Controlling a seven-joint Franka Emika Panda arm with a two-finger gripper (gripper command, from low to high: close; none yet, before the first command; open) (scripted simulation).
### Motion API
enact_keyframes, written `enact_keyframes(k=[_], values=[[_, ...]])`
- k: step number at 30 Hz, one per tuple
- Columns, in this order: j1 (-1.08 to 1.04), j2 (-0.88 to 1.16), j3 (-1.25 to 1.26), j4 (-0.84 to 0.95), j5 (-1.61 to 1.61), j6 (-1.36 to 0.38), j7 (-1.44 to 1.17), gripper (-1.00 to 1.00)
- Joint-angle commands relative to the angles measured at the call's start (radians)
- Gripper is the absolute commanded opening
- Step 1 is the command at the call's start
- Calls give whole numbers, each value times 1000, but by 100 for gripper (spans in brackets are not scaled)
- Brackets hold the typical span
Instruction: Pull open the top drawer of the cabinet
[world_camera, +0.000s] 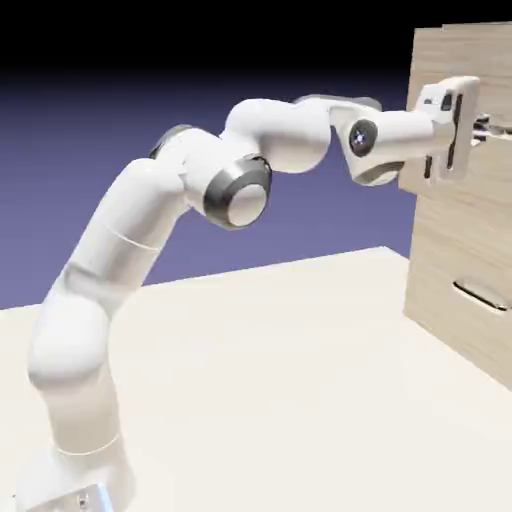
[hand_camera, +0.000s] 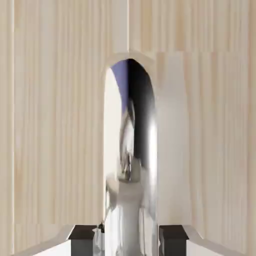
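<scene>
Cabinet and arm, seen in the exterior and hand views. The cabinet (world_camera: 445, 235), faced in pale beige wood grain, serves as the landmark. The top drawer (world_camera: 490, 65) forms its upper front, facing the arm. In the exterior view, a small step in outline separates this upper section from the wood beneath; its lower edge juts slightly toward the exterior view's left. How far the drawer stands out from the cabinet cannot be told.

The white arm (world_camera: 285, 135) rises from the table (world_camera: 250, 380) on the exterior view's left of the cabinet, bends over, and reaches to its upper front. There the gripper (world_camera: 492, 130) is closed on the upper handle (hand_camera: 131, 200), a glossy metal bar with a rounded end. In the hand view, the handle stands upright between the dark fingertips (hand_camera: 172, 235), one along each side, with the wood grain of the cabinet behind it.

A second handle (world_camera: 480, 296), also shiny metal, is mounted lower on the cabinet, below the gripper and apart from it. The tabletop extends in front of the cabinet, and the blue-violet backdrop (world_camera: 300, 235) lies beyond the arm, to the cabinet's left in the exterior view.
</scene>
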Motion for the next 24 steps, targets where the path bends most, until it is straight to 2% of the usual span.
enact_keyframes(k=[1,11,21,22,24], values=[[-22,-18,20,-36,-17,13,19,-100],[-255,-238,184,-399,-160,102,258,-100],[-420,-521,221,-710,-373,127,645,-100],[-420,-521,221,-710,-373,127,645,100],[-425,-550,212,-736,-401,128,689,100]])
